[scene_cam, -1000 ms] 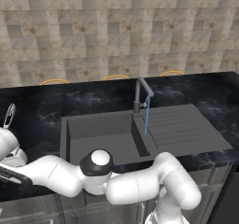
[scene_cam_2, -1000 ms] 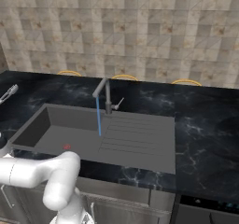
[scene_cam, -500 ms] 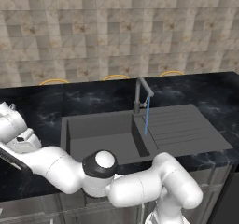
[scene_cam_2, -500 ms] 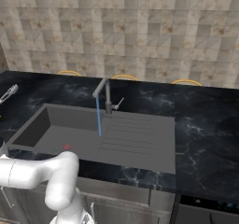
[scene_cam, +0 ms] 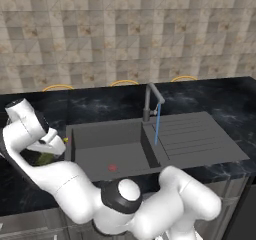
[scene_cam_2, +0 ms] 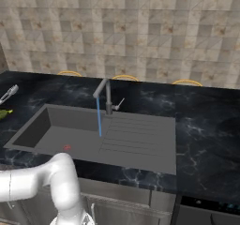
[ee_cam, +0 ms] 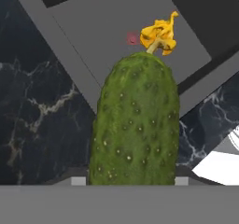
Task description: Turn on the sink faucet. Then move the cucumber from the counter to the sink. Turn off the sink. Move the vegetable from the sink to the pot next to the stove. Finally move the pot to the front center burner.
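Left base view: the white arm folds back toward 9 o'clock, its hand over the black marble desk (scene_cam: 100, 104) just left of the sink (scene_cam: 125, 154). A patch of yellow-green cucumber (scene_cam: 46, 158) shows beneath the hand, beside the basin's left rim. The sink faucet (scene_cam: 151, 100) stands at the basin's rear edge, and a thin blue stream (scene_cam: 157, 129) falls from its spout to the basin floor. A small red mark (scene_cam: 112, 167) lies on that floor toward 6 o'clock; the ribbed drainboard (scene_cam: 195, 139) lies toward 3 o'clock.

Right base view: the faucet's small side lever (scene_cam_2: 119, 103) projects toward 3 o'clock. The cucumber's tip (scene_cam_2: 3, 114) shows at the 9 o'clock edge, above the desk left of the basin. A slim white-silver utensil (scene_cam_2: 9, 94) lies on the desk just behind it, apart from it.

Hand view: the cucumber rises upright from the bottom centre toward 12 o'clock, warty dark green with a withered yellow flower (ee_cam: 159, 33) at its far end. The pincer (ee_cam: 130, 182) is clenched on its near end, one pale pad (ee_cam: 78, 181) at each flank. Behind it lie the basin floor and veined marble.
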